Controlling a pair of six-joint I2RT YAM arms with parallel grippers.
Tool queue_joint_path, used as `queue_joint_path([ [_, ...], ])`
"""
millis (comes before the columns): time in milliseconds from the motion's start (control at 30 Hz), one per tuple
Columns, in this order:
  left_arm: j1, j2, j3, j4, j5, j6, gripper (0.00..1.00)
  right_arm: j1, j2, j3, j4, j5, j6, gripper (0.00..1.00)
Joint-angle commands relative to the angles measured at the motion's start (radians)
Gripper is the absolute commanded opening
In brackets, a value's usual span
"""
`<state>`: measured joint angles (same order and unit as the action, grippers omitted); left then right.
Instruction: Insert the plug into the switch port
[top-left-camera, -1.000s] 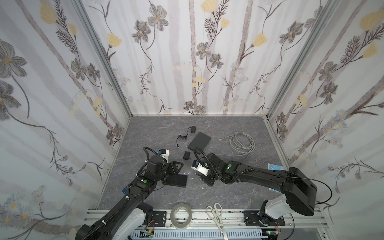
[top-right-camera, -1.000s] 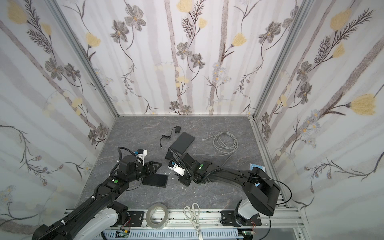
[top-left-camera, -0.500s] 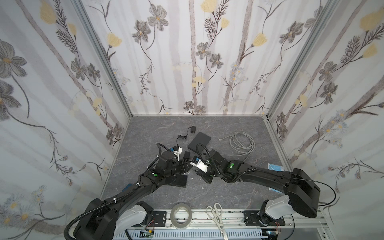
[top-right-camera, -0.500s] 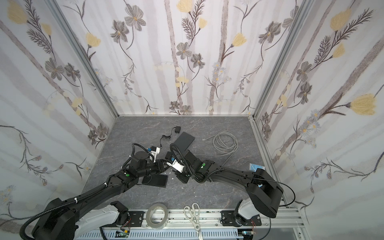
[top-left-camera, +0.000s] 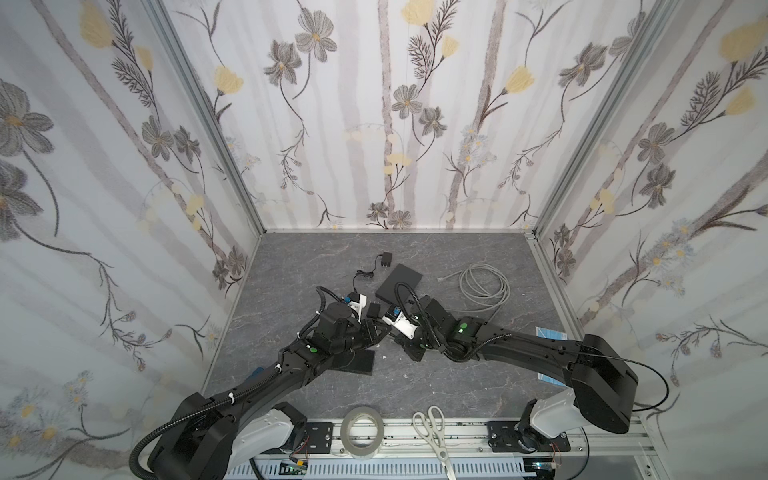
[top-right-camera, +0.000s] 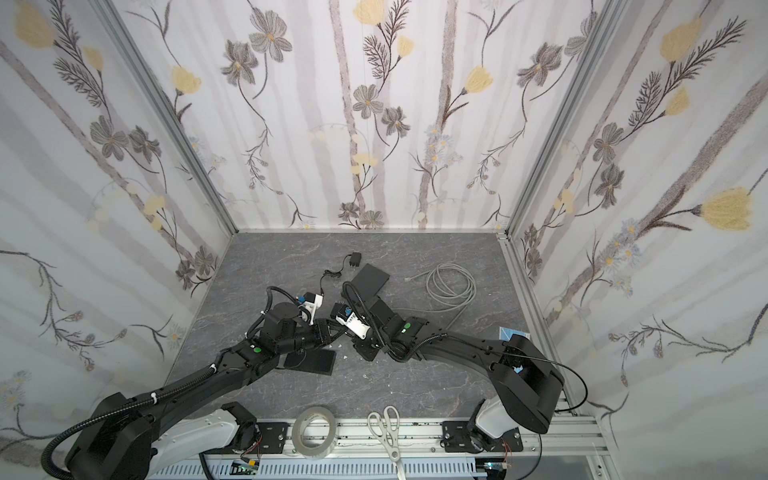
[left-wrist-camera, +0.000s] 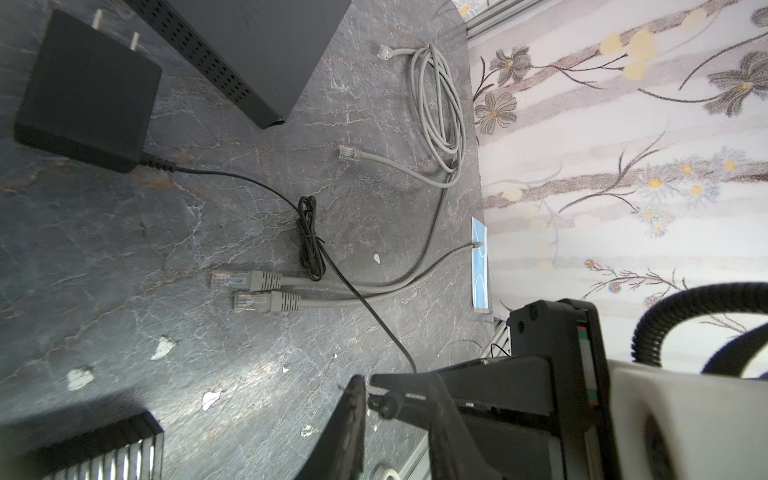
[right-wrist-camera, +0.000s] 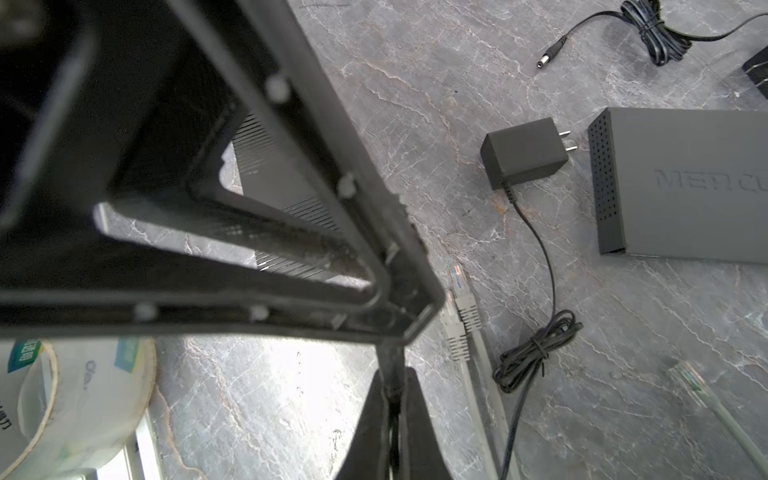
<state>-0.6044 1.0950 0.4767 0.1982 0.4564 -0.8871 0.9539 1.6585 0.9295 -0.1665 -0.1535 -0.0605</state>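
Note:
My right gripper (right-wrist-camera: 392, 386) is shut on the thin black cable just behind the barrel plug (left-wrist-camera: 384, 405). The two grippers meet at mid-floor in both top views, the left gripper (top-left-camera: 376, 332) tip to tip with the right gripper (top-left-camera: 392, 336). In the left wrist view the plug sits between the fingers of my left gripper (left-wrist-camera: 395, 386), which stand narrowly apart on either side of it. One black switch (top-left-camera: 355, 361) lies under the left arm, its vented edge facing the left wrist camera. A second switch (top-left-camera: 399, 282) lies farther back.
The plug's black adapter (right-wrist-camera: 523, 151) and bundled cord (right-wrist-camera: 536, 353) lie by the far switch (right-wrist-camera: 681, 187). Another adapter (top-left-camera: 386, 261), a grey network cable coil (top-left-camera: 484, 286) and loose grey connectors (left-wrist-camera: 249, 280) lie nearby. Tape roll (top-left-camera: 361, 432) and scissors (top-left-camera: 434, 432) sit on the front rail.
My left arm has swung in from the left to meet the right gripper, and its jaws have narrowed around the plug. The right gripper has stayed shut and barely moved.

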Motion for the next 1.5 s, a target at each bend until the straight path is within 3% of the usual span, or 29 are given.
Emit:
queue_joint_path([
  [0,0.0,0.003,0.01,0.038,0.003,-0.004,0.29,0.002,0.001,0.003,0.059,0.015,0.024,0.0],
  [300,0.0,0.005,0.008,0.038,0.007,0.002,0.25,0.0,-0.003,0.003,0.062,0.004,0.025,0.0],
  [600,0.0,0.002,0.007,0.039,0.014,0.006,0.0,0.001,-0.003,0.002,0.066,0.024,0.029,0.0],
  [700,-0.001,-0.001,0.006,0.038,0.013,0.009,0.0,0.0,-0.012,-0.007,0.078,0.043,0.031,0.01],
  [833,0.0,-0.009,0.004,0.025,-0.001,0.02,0.0,0.0,-0.049,-0.048,0.116,0.093,0.038,0.18],
  [867,0.001,-0.011,0.003,0.017,-0.007,0.023,0.0,0.0,-0.071,-0.071,0.14,0.107,0.042,0.37],
  [900,0.0,-0.013,0.005,0.009,-0.011,0.027,0.0,0.001,-0.11,-0.092,0.166,0.124,0.048,0.97],
  [1033,0.003,-0.014,0.01,-0.005,-0.012,0.038,0.0,0.0,-0.22,-0.188,0.24,0.215,0.067,1.0],
  [1167,0.006,-0.007,0.024,-0.02,-0.013,0.051,0.0,0.0,-0.388,-0.373,0.435,0.266,0.142,1.0],
  [1300,0.011,-0.002,0.036,-0.023,-0.013,0.056,0.0,-0.018,-0.548,-0.516,0.549,0.299,0.321,1.0],
  [1467,0.011,0.007,0.043,-0.022,-0.01,0.056,0.0,-0.05,-0.626,-0.555,0.576,0.114,0.253,1.0],
])
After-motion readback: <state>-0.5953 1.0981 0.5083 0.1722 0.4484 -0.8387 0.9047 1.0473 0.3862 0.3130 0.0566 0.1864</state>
